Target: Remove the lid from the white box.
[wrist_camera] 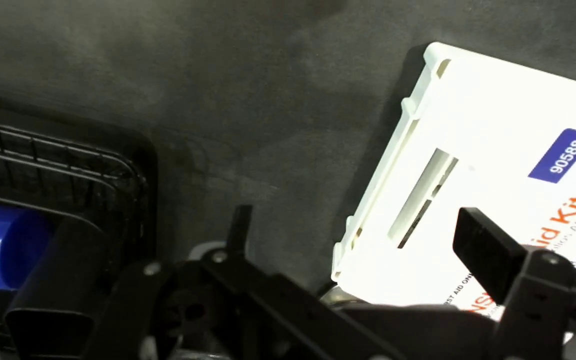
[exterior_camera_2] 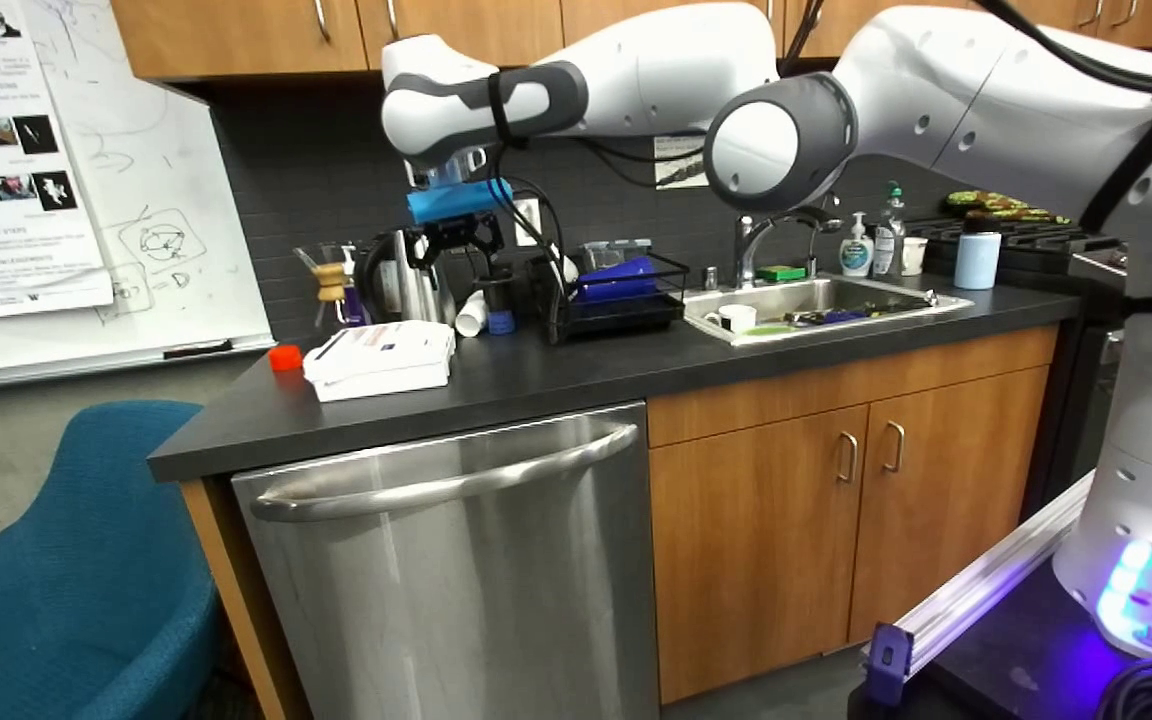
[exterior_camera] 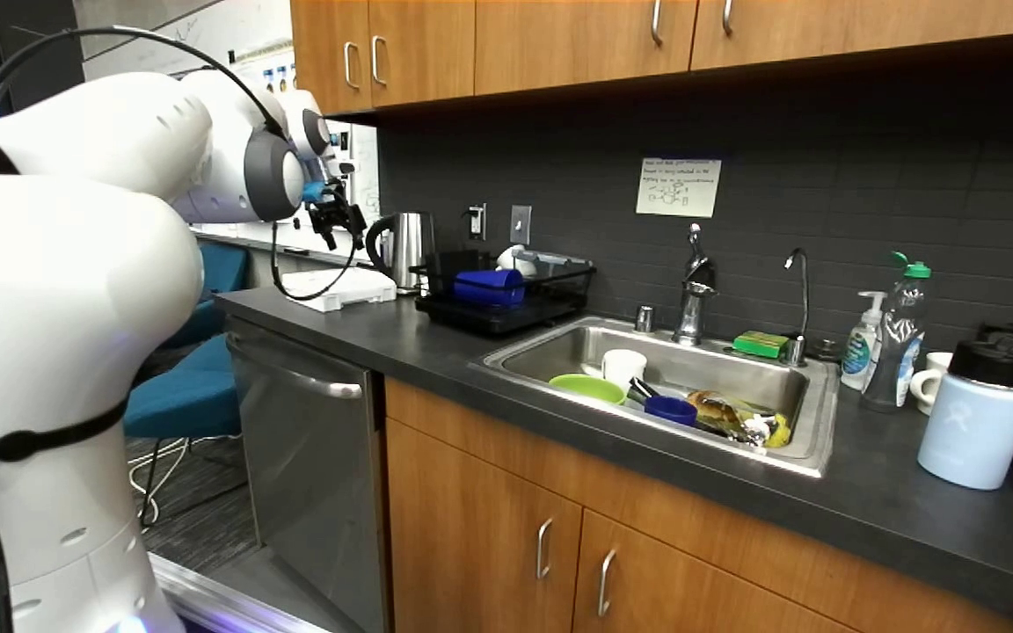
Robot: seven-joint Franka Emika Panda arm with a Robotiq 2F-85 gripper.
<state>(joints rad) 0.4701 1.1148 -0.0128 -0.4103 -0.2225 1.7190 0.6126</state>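
It was a kitchen in a lab or office: a sink [exterior_camera: 717, 374] sat in the counter [exterior_camera_2: 546, 372], a kettle [exterior_camera: 412, 251] near its back edge, a dishwasher [exterior_camera_2: 481, 590] under its front edge; a whiteboard [exterior_camera_2: 171, 265] bore an image-processing poster [exterior_camera_2: 11, 165].

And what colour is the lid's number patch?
The number patch is blue with white digits, clearest in the wrist view.

White box [exterior_camera_2: 383, 381]: near the tabletop's [exterior_camera_2: 556, 375] left edge
Lid [exterior_camera_2: 386, 345]: on the box
Red piece [exterior_camera_2: 285, 358]: left edge, just beside the box
Gripper [exterior_camera_2: 456, 252]: above, apart from the lid; jaws seemingly parted, dark and small
Dish rack [exterior_camera_2: 626, 318]: toward the back edge, between box and sink [exterior_camera_2: 806, 328]
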